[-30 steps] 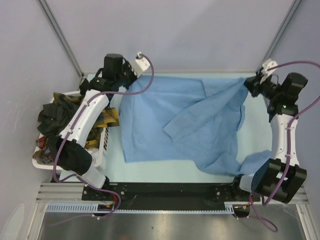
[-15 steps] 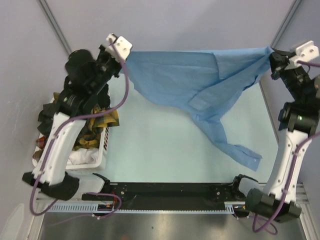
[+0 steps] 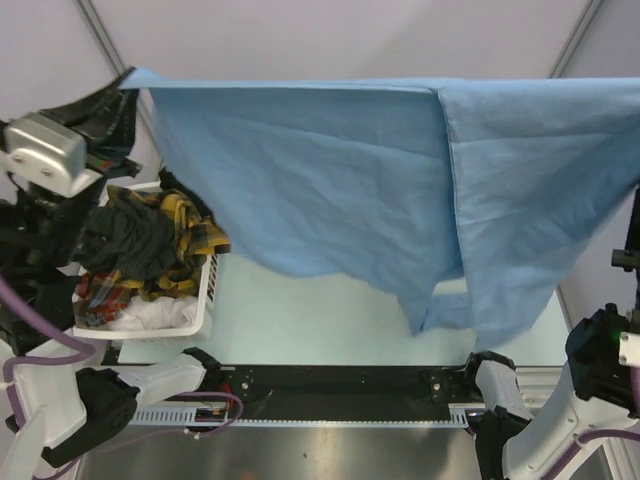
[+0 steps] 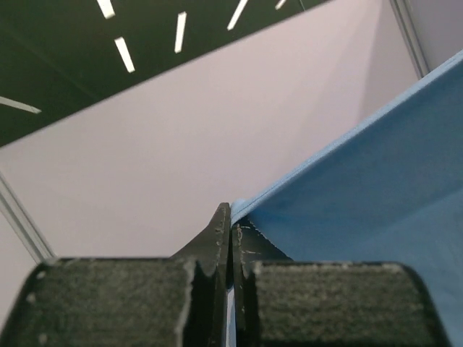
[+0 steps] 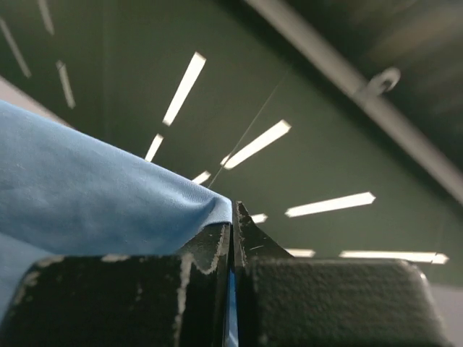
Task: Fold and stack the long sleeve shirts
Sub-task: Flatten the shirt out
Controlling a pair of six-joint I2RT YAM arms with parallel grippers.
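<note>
While the 2 arms reach high and wide, left gripper [image 4: 230, 242] and right gripper [image 5: 233, 230] pinch the blue shirt [image 3: 330, 170].

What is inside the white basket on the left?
In the white basket, a dark shirt lies on top, a yellow-black plaid shirt beside it, and a red plaid shirt at the near side. A white cloth under them still shows at the near side.
</note>
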